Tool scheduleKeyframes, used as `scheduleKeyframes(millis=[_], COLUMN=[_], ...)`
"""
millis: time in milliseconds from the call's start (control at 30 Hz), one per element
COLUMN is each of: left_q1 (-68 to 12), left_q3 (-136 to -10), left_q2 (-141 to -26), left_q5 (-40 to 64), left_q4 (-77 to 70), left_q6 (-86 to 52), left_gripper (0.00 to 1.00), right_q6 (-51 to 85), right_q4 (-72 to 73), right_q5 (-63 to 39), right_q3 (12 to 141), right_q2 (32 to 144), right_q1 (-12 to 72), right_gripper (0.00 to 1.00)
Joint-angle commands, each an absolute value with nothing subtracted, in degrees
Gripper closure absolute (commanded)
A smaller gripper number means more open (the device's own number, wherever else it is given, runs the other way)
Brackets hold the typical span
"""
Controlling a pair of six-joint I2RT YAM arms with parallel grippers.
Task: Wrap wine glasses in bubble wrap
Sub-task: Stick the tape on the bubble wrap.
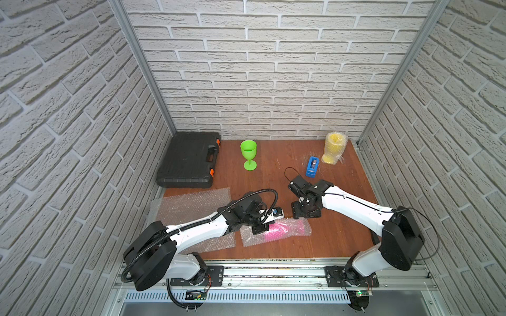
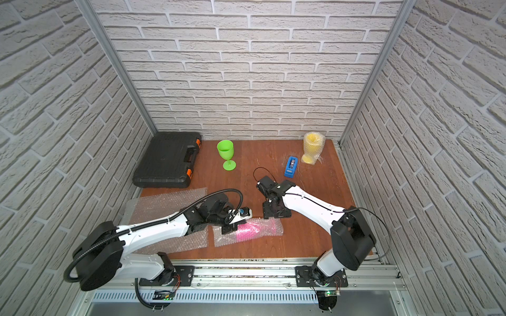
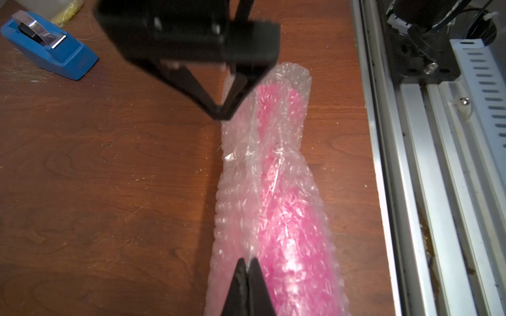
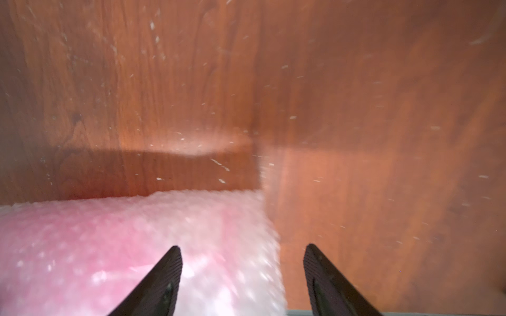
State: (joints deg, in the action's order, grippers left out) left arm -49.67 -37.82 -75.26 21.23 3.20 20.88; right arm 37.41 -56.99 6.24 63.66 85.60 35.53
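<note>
Pink goblet (image 1: 275, 232) sideways in bubble wrap (image 1: 303, 228)

Pink goblet (image 3: 284, 219) hazy under bubble wrap (image 3: 232, 191)

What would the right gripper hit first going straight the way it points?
Probably the bubble wrap around the pink goblet; the right gripper, open, straddles its end edge. Depth is unclear.

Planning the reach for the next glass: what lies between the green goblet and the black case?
Nothing: only a bare strip of table separates the green goblet from the black case, as both top views show.
</note>
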Motion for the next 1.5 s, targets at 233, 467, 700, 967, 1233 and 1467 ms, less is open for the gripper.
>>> scheduleKeyframes(millis=[233,467,700,967,1233,1467], left_q1=[-49.7,-49.7,-49.7,-49.7,-49.7,-49.7], left_q3=[-37.2,-37.4,-37.5,-37.9,-37.6,-37.7], left_q2=[-75.2,-75.5,-75.4,-75.8,-76.1,-75.6], left_q5=[20.4,20.6,20.3,20.7,21.2,21.8], left_q4=[5.3,5.3,5.3,5.0,4.5,4.7], left_q6=[21.9,22.1,22.0,22.6,23.0,23.7], left_gripper=[0.99,0.99,0.99,0.99,0.99,0.99], right_q6=[36.0,43.2,42.2,34.8,13.0,-18.7], right_q4=[-51.8,-32.5,-33.5,-51.8,-56.3,-54.0], right_q5=[-15.3,-31.5,-22.8,-15.0,-11.9,-14.5], right_q3=[63.3,52.3,48.9,54.3,65.4,68.2], right_q2=[73.3,72.8,80.2,75.0,74.4,82.4], right_q1=[33.6,37.6,39.1,39.0,38.1,37.5], right_gripper=[0.67,0.91,0.97,0.97,0.83,0.53])
